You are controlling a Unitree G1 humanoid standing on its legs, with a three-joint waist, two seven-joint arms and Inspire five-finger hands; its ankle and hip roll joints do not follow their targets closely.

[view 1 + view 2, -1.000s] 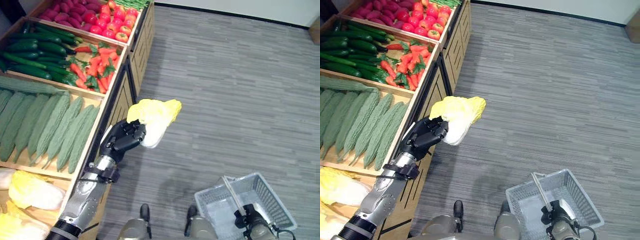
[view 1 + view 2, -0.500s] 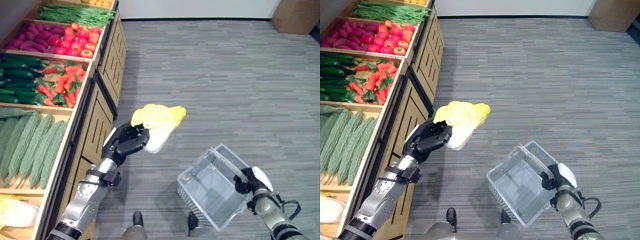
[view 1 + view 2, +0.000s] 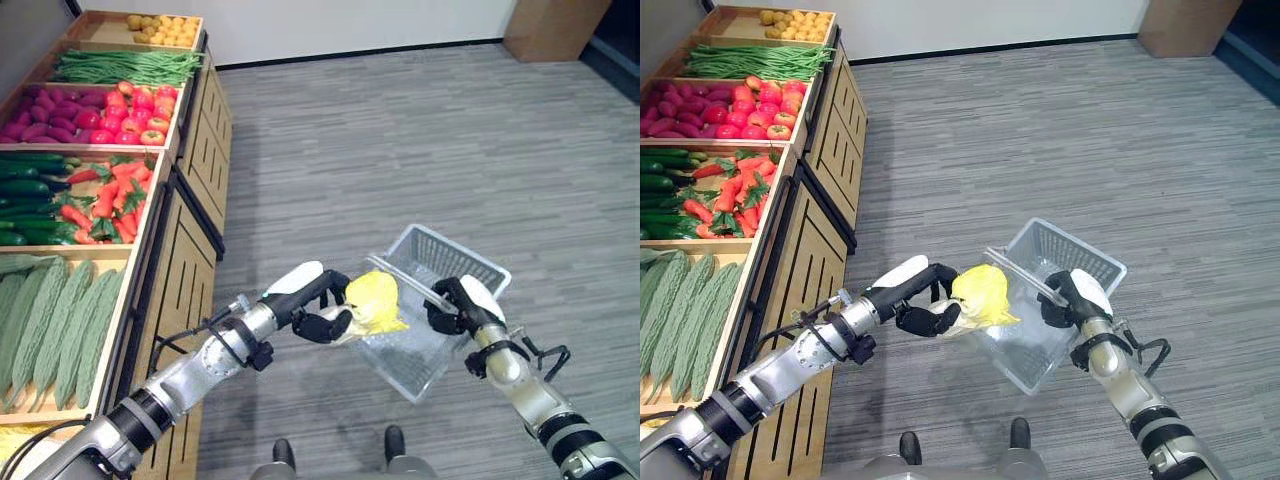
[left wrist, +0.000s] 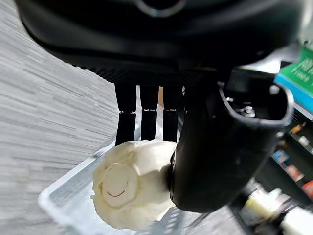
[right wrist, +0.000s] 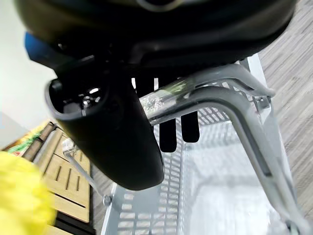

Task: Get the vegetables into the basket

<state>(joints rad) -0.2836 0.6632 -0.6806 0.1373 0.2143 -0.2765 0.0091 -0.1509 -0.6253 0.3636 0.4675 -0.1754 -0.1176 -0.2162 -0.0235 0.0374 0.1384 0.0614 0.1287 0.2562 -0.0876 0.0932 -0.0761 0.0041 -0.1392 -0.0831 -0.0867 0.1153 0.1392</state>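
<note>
My left hand (image 3: 318, 306) is shut on a yellow-white napa cabbage (image 3: 373, 303) and holds it at the near left rim of the grey plastic basket (image 3: 455, 259). In the left wrist view the cabbage's (image 4: 132, 183) pale cut base shows between thumb and fingers, with the basket (image 4: 58, 200) below it. My right hand (image 3: 452, 306) is shut on the basket's handle (image 3: 400, 279) and holds the basket tilted above the floor. In the right wrist view the handle (image 5: 215, 98) crosses under the thumb (image 5: 112, 142).
A wooden produce stand (image 3: 190, 240) runs along the left, with bins of bitter gourds (image 3: 40, 320), cucumbers (image 3: 25, 195), carrots (image 3: 110, 200), tomatoes (image 3: 130, 110), green beans (image 3: 120, 65) and potatoes (image 3: 160, 28). Open grey floor (image 3: 400, 140) lies ahead and right. A brown box (image 3: 555, 25) stands at the far right.
The camera has swung right. My left hand has carried the cabbage down and right to the basket's rim. My right hand has lifted the basket up and toward the cabbage.
</note>
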